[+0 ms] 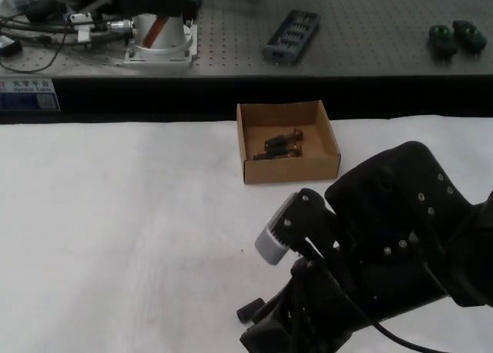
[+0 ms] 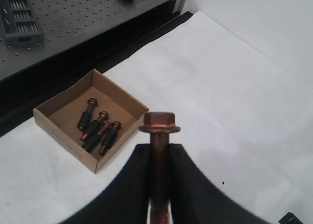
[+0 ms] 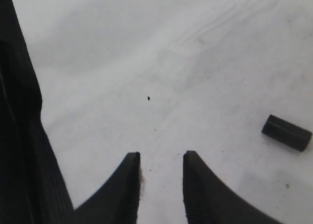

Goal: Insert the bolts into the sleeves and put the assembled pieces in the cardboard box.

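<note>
high view: the cardboard box (image 1: pixel 289 172) sits open on the white cloth (image 1: pixel 115 230) near its far edge, with a few assembled pieces (image 1: pixel 281 146) lying inside on its floor. a black arm (image 1: pixel 393 245) hangs over the near right part of the cloth, well apart from the box; which side it belongs to cannot be told here. behind the cloth, a perforated bench (image 1: pixel 370 21) carries a dark bit rack (image 1: pixel 291 35). left wrist view: the left gripper (image 2: pixel 159 150) is pinching a copper-coloured bolt (image 2: pixel 159 122) by its shank, with the flanged head sticking out past the fingertips. the box (image 2: pixel 61 136) lies farther off on the cloth, with four sleeved bolts (image 2: pixel 98 131) in it. right wrist view: the right gripper (image 3: pixel 161 158) is spread with nothing between its fingers, above bare cloth. a black sleeve (image 3: pixel 286 132) lies on its side on the cloth near the gripper, not touching it.
</note>
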Controlling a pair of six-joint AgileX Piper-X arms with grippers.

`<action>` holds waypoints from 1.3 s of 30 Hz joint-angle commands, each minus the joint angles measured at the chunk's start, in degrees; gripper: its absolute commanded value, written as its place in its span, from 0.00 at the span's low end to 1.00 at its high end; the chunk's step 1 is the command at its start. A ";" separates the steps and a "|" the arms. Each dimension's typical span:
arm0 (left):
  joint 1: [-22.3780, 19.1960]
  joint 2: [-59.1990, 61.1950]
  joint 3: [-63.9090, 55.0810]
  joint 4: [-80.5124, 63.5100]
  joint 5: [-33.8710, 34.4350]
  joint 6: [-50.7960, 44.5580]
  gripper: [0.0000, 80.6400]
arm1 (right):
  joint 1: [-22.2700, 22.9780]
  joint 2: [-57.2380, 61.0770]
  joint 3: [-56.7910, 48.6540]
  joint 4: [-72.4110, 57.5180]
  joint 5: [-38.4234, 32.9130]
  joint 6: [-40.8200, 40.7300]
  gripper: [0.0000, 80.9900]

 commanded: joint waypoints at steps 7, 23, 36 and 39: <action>0.05 -0.75 2.01 -0.95 0.95 -3.45 0.08 | -0.11 2.42 -0.64 0.43 1.35 -15.15 0.29; -3.37 -0.75 21.30 -20.22 3.34 -3.27 0.08 | -8.44 11.45 -8.62 2.36 5.87 -30.11 0.29; -6.94 -4.22 32.53 -36.21 3.55 -3.16 0.01 | -10.28 16.66 -12.80 9.53 0.94 -34.24 0.29; -6.99 -5.98 35.23 -37.39 3.55 -3.16 0.01 | -10.28 17.21 -12.80 9.65 1.12 -34.24 0.29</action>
